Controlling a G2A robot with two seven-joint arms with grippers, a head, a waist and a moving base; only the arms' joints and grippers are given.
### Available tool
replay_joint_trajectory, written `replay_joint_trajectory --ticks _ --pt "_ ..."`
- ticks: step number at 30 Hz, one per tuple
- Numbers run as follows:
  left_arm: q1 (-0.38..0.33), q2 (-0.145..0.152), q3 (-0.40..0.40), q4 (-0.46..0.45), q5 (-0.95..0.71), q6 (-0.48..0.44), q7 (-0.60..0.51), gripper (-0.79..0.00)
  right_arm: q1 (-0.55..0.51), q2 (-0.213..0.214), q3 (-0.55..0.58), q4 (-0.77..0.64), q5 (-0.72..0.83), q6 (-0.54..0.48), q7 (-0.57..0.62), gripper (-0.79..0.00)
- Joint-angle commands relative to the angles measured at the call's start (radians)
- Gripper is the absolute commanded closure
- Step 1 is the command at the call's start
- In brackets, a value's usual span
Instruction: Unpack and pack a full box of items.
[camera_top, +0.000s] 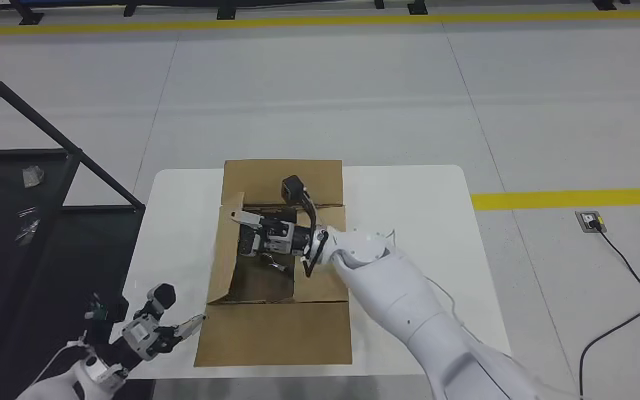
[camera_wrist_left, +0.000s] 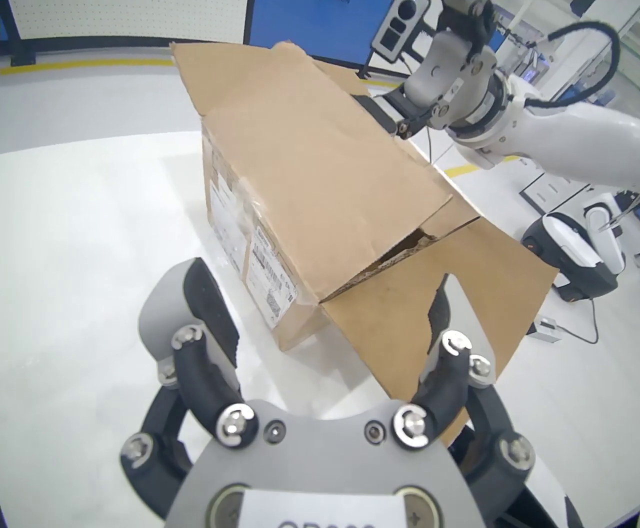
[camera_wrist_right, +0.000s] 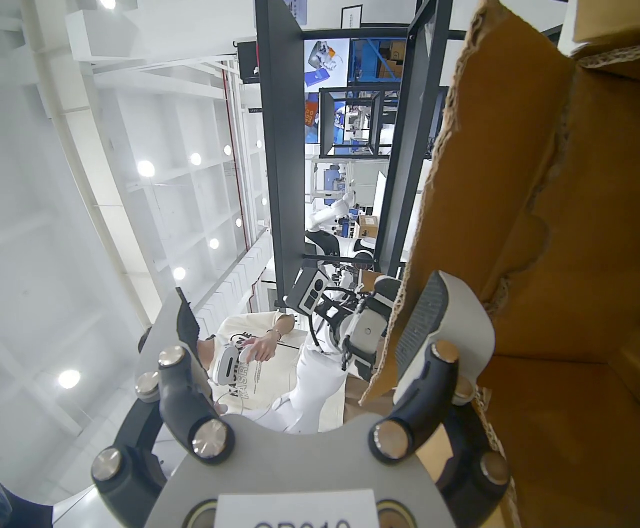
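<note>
Your box (camera_top: 275, 335) is open but unpacking looks barely begun; your right end effector (camera_wrist_right: 310, 300) and left end effector (camera_wrist_left: 320, 280) are both spread.

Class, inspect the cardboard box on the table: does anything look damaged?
Yes. The cardboard box is torn at a corner where two flaps meet, exposing ragged corrugation, and the flap edge at the right gripper is frayed.

Box (camera_wrist_left: 325, 165) matt brown cardboard, rough corrugated torn edges, paper labels (camera_wrist_left: 270, 272) under shiny tape. Table (camera_wrist_left: 75, 225) smooth white. Left gripper (camera_wrist_left: 322, 280) grey metal, black textured pads (camera_wrist_left: 210, 302).
</note>
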Motion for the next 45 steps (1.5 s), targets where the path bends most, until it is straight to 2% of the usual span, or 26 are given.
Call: replay_joint_trajectory --ticks 1,7,12,22,26,31,39,45 --pt "0.002 -0.002 0.02 -0.022 0.05 0.02 0.019 -0.785 -0.001 -0.008 -0.003 -0.005 -0.003 -0.001 -0.009 -0.785" --pt "-0.01 -0.011 0.071 -0.049 0.056 0.13 0.045 -0.785 -0.001 -0.032 -0.01 -0.012 -0.004 -0.011 -0.014 -0.785" --pt "-0.043 -0.015 0.083 -0.046 -0.023 0.216 0.021 -0.785 -0.004 -0.05 -0.009 -0.015 0.019 -0.027 0.048 -0.785" --pt "-0.049 -0.011 -0.003 0.007 -0.149 0.232 0.016 -0.785 0.001 -0.055 0.046 0.0 0.117 -0.09 0.279 -0.785" --pt "-0.036 -0.008 -0.046 0.04 -0.155 0.234 0.016 -0.785 -0.013 -0.032 0.074 -0.068 0.091 -0.099 0.291 -0.785" --pt "-0.027 -0.006 -0.076 0.097 -0.149 0.235 0.005 -0.785 -0.08 0.025 0.127 -0.216 -0.002 -0.117 0.274 -0.785" --pt "-0.077 -0.002 -0.044 0.233 -0.089 0.265 -0.044 -0.785 -0.209 0.116 0.248 -0.385 -0.225 -0.178 0.172 -0.785" --pt "-0.128 -0.001 -0.013 0.304 -0.066 0.278 -0.058 -0.785 -0.218 0.122 0.256 -0.396 -0.251 -0.17 0.153 -0.785"
